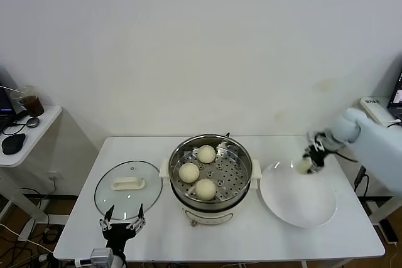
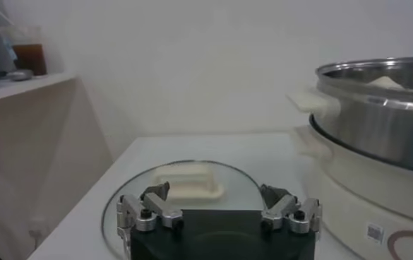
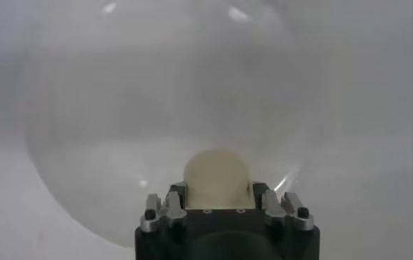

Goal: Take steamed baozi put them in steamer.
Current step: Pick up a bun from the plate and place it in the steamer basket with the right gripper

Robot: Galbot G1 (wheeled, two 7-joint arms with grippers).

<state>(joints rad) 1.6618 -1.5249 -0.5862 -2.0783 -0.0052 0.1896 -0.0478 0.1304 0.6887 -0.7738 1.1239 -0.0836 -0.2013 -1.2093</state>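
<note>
Jaws of our right gripper (image 1: 306, 165) pinch the last pale cream bun (image 3: 217, 175) over the flat white plate (image 1: 295, 208); we should lift it clear, then carry it to the shiny steel steamer (image 1: 233, 174). Left gripper (image 1: 122, 222), spread, waits.

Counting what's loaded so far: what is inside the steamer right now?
Three baozi sit on the perforated tray inside the steamer, apart from each other. Whatever lies below the tray is hidden. A fourth baozi is in the right gripper over the plate.
</note>
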